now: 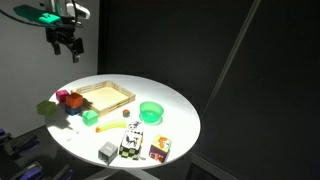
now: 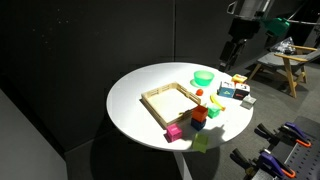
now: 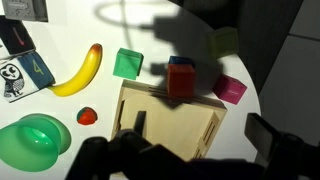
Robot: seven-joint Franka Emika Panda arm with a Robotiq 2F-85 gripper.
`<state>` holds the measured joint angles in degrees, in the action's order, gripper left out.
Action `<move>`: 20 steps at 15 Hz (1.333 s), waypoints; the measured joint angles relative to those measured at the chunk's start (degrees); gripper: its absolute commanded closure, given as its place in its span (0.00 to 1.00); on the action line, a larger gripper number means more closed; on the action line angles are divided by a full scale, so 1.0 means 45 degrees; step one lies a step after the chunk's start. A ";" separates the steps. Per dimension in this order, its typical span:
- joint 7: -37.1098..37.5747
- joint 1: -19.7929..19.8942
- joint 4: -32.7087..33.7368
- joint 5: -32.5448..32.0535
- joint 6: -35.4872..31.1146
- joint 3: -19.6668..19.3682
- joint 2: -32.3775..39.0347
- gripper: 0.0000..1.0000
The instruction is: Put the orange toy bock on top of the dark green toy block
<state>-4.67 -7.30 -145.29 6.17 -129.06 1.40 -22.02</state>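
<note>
The orange-red toy block (image 3: 180, 82) stands on a blue block beside the wooden tray's corner; it shows in both exterior views (image 1: 72, 101) (image 2: 198, 114). The dark green block (image 3: 127, 63) lies a short way from it on the white table, also visible in both exterior views (image 1: 88, 117) (image 2: 213, 110). My gripper (image 3: 203, 130) is open and empty, high above the table over the tray's edge. In the exterior views it hangs well above the table (image 1: 65, 42) (image 2: 232, 50).
A wooden tray (image 3: 165, 130) sits mid-table. A pink block (image 3: 230, 88), a yellow-green block (image 3: 224, 42), a banana (image 3: 80, 72), a small red toy (image 3: 88, 116), a green bowl (image 3: 30, 140) and several small picture boxes (image 1: 130, 145) lie around it.
</note>
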 measured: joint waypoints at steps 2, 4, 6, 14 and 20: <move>-0.0006 0.0000 0.0000 0.0000 0.0000 0.0000 0.0005 0.00; -0.0009 0.0000 0.0000 0.0000 0.0000 0.0000 0.0005 0.00; -0.0010 0.0000 -0.0012 0.0000 0.0000 0.0001 0.0005 0.00; 0.0054 -0.0003 -0.0129 -0.0001 -0.1161 0.0443 0.0710 0.00; 0.0810 -0.0003 -0.0131 -0.0002 -0.1943 0.0871 0.1757 0.00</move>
<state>-1.03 -7.32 -145.88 6.16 -137.80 5.32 -14.12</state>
